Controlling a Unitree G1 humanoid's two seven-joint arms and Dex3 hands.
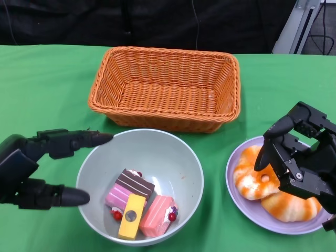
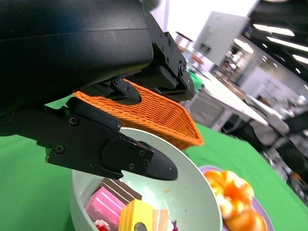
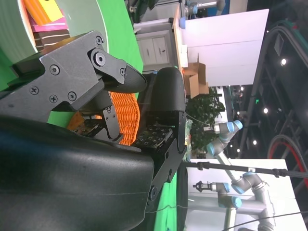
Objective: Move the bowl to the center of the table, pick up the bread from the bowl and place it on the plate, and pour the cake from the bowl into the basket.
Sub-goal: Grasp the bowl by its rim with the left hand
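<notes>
Head view. Green cloth-covered surface (image 1: 47, 89). Pale grey-green round bowl (image 1: 173, 157) sits near the front middle, just in front of the orange woven rectangular basket (image 1: 165, 86); bowl rim and basket's near wall lie close, cannot tell if touching.

In the bowl: several small cake pieces (image 1: 137, 207) grouped at the near side. One brown-and-pink striped, one yellow block, one pink-orange with red berries.

Left hand (image 1: 39, 168), black, lies beside the bowl's left rim. Fingers apart, one long finger reaching along the far-left rim with its tip at or just over the edge, another lower one pointing at the near-left rim. Nothing held. Contact with the rim not certain. Left wrist view agrees: a finger (image 2: 120, 154) hangs over the bowl's opening, cakes below it, basket beyond.

Lavender round plate (image 1: 236, 184) to the right of the bowl, near but apart. Two orange-and-white glazed bread rolls (image 1: 252, 178) lie on it, side by side.

Right hand (image 1: 296, 155), black, hangs over the plate, above and partly hiding the bread. Fingers nearly closed and curved downward; holds nothing that I can see. Right wrist view mostly filled by its own shell and fingers, with slivers of basket and bowl.
</notes>
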